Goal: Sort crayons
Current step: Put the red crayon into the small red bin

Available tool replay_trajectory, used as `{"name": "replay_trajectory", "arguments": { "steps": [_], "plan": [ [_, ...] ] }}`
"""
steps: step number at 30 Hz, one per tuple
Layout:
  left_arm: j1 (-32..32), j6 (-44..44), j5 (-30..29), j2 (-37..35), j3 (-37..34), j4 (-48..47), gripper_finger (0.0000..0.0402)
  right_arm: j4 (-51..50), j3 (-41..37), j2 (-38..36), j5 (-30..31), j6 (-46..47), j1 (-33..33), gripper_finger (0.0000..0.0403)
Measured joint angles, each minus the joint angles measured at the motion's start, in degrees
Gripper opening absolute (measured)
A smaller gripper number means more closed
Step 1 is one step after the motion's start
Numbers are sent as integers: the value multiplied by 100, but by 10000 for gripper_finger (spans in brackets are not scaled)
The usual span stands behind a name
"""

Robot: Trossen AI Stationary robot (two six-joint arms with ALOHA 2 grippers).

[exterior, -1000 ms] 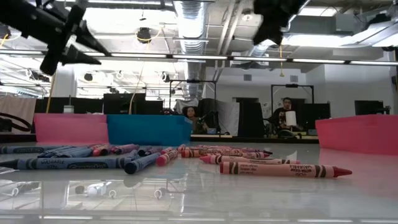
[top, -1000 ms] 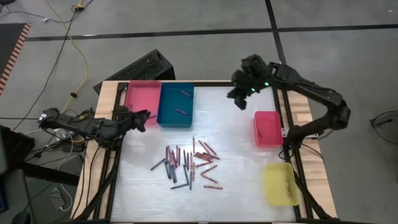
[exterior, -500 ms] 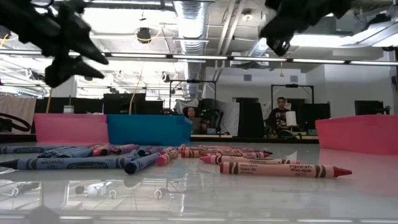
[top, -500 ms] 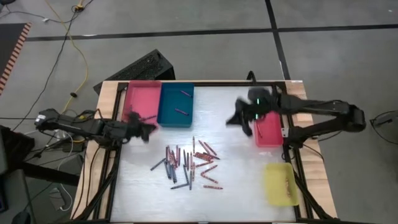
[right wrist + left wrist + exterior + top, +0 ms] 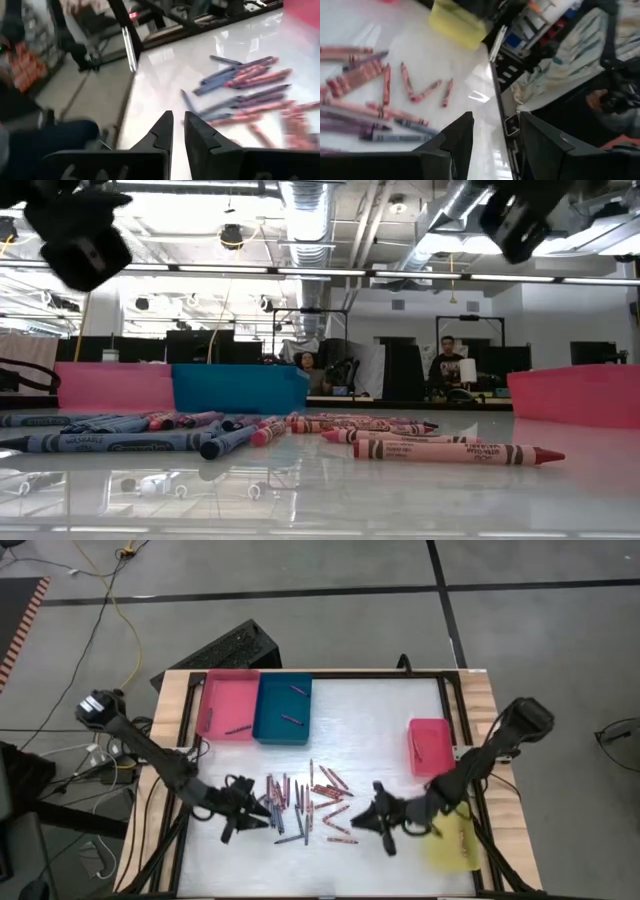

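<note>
Red, pink and blue crayons [image 5: 305,805] lie heaped mid-counter [image 5: 360,720] | left claw [image 5: 240,822] spread, high beside the pile's left edge | right claw [image 5: 380,825] nearly pressed together, right of it | best single out one outlying stick, approaching squarely.

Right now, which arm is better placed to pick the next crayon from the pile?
Probably the left. Its pincer is open and beside the blue crayons at the pile's edge. The right pincer is nearly shut and a little farther from the red crayons.
</note>
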Motion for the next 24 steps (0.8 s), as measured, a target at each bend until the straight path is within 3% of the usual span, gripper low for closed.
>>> {"name": "replay_trajectory", "arguments": {
  "steps": [7,15,21,24],
  "plan": [
    [-438,-564,-81,1367,152,108,149,-109,817,1469,725,754,396,53],
    [-896,-829,-342,2729,467,161,149,-358,1921,2506,714,585,-30,53],
    [-1411,-800,-516,3280,565,525,149,-1992,2847,2650,204,581,-463,53],
    [-1675,-457,-1026,3248,536,505,149,-3092,3493,2625,113,293,-651,53]
  ]
}}
